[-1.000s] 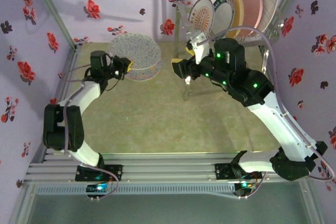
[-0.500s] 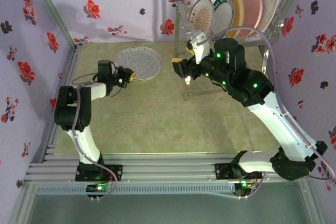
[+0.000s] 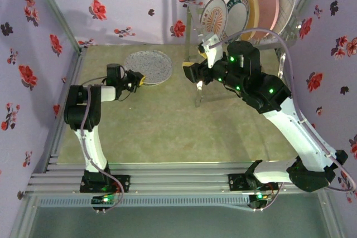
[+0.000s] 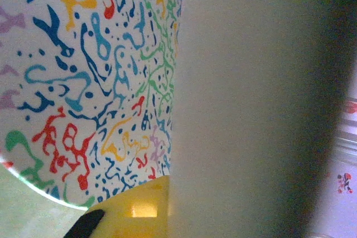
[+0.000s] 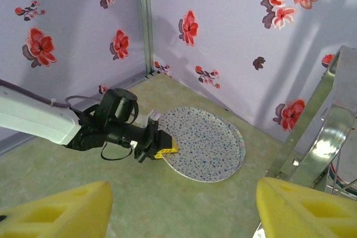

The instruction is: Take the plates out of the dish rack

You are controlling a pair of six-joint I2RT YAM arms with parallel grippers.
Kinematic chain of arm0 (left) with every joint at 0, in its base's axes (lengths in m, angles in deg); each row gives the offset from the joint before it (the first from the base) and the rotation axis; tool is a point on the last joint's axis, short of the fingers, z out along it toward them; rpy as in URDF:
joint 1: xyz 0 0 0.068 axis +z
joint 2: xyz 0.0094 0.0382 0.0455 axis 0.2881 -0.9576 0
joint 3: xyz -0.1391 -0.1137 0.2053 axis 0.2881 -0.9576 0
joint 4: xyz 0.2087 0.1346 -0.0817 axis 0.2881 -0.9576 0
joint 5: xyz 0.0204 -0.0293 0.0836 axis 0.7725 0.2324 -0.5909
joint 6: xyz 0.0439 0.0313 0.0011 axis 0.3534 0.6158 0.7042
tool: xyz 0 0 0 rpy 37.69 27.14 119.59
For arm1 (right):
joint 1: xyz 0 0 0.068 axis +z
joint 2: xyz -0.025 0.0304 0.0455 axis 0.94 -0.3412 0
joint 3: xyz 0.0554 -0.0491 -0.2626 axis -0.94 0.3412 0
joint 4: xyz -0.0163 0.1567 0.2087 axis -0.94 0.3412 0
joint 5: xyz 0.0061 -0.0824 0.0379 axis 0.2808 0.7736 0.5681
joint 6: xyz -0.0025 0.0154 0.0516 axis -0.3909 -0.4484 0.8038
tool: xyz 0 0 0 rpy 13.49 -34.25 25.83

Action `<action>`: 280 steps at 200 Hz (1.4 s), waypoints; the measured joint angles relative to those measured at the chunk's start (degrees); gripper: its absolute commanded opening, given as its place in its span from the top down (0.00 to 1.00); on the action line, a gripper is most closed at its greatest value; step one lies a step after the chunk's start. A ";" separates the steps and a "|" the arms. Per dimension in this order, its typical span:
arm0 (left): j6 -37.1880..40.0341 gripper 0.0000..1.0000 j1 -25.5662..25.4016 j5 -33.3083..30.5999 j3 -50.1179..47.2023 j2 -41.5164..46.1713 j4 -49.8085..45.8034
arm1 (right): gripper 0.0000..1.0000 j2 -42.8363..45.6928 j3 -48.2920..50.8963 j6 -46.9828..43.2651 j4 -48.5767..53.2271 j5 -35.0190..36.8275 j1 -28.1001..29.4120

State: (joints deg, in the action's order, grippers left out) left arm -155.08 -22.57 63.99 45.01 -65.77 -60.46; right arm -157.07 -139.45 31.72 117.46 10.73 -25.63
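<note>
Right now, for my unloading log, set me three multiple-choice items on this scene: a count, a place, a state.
1. How many plates stand in the dish rack? A three; B five; C seven.
2. Where is the speckled plate? A upright in a slot; B flat on the table; C held in the air.
3. The right gripper is: A open, empty; B shut on a plate; C shut on a leg.
Answers: B, five rims show; B, it lies left of the rack; A, fingers spread, nothing between.
</note>
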 measured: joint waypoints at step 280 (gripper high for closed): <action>9.27 0.43 0.61 -1.97 18.53 -3.54 -35.47 | 0.28 -2.47 -0.46 0.17 1.03 0.35 0.00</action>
State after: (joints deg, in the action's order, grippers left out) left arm -145.82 -21.96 62.02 63.55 -69.31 -95.94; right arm -159.54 -139.91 31.90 118.49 11.08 -25.63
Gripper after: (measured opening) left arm 0.567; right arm 0.718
